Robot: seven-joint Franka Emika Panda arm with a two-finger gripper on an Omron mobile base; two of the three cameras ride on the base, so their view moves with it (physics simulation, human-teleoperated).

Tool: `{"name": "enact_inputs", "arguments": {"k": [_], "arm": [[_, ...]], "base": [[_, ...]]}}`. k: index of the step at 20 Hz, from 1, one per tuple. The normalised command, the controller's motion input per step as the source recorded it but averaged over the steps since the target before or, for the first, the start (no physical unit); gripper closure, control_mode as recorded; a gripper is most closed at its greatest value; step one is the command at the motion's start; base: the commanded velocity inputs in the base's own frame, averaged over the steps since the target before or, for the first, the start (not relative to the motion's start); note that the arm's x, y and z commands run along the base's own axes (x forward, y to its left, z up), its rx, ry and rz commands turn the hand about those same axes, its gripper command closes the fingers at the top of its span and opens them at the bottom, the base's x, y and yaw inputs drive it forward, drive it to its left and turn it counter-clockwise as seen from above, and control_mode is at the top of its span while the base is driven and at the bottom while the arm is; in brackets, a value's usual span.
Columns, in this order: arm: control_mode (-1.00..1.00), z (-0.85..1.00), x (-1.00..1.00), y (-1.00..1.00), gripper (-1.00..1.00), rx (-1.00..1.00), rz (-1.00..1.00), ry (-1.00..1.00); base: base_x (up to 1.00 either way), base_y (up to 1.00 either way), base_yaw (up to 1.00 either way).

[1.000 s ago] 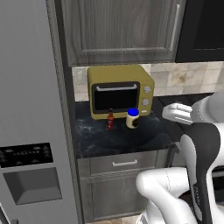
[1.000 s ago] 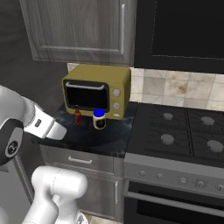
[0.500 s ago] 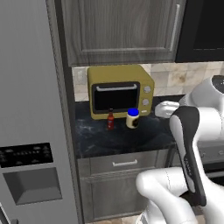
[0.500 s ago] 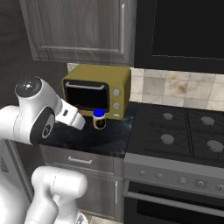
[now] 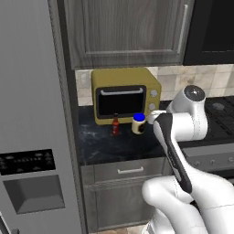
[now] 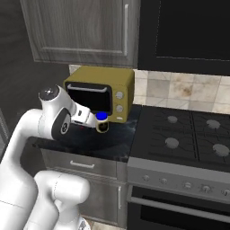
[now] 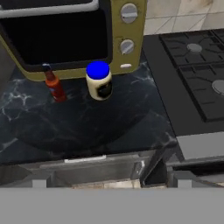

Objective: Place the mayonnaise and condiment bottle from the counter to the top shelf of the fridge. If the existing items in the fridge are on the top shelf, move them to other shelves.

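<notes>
Frankly, you were at the very start of the job at this point, going by how things lay. The mayonnaise (image 7: pixel 99 80) stood upright on the counter (image 7: pixel 87 127), right in front of the yellow toaster oven (image 5: pixel 125 94), and the condiment bottle (image 7: pixel 53 85) stood just beside it on the fridge side, apart from the jar and not touching it. Neither had been lifted. Your gripper (image 6: pixel 92 119) hung above the counter close to the jar, on its stove side in the left base view, with the fingers spread wide and nothing between them; the hand view looked down on both items from well back, so no contact had been made. The fridge (image 5: pixel 32 119) stood beside the counter with its door closed, which meant you could not see the top shelf or whether any bun-like pieces sat on it. By that reading everything was left to do: opening the fridge, clearing the top shelf if needed, and carrying over both the jar and the bottle. The stove (image 6: pixel 188 134) on the far side played no part.
</notes>
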Motion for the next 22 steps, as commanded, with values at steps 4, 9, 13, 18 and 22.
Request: {"name": "enact_inputs", "arguments": {"k": [4,9,13,18,22], "arm": [[-1.00,-0.26,0.86,0.00,-1.00,0.00,0.00,0.00],[-1.00,-0.12,0.66,0.00,-1.00,0.00,0.00,0.00],[-1.00,-0.15,0.52,0.00,-1.00,0.00,0.00,0.00],[-1.00,-0.36,0.32,0.00,-1.00,0.00,0.00,0.05],[-1.00,-0.34,0.37,0.00,-1.00,0.00,0.00,0.03]], "base": [[0.00,0.00,0.00],[0.00,0.00,0.00],[0.00,0.00,0.00],[0.00,0.00,0.00],[0.00,0.00,0.00]]}}
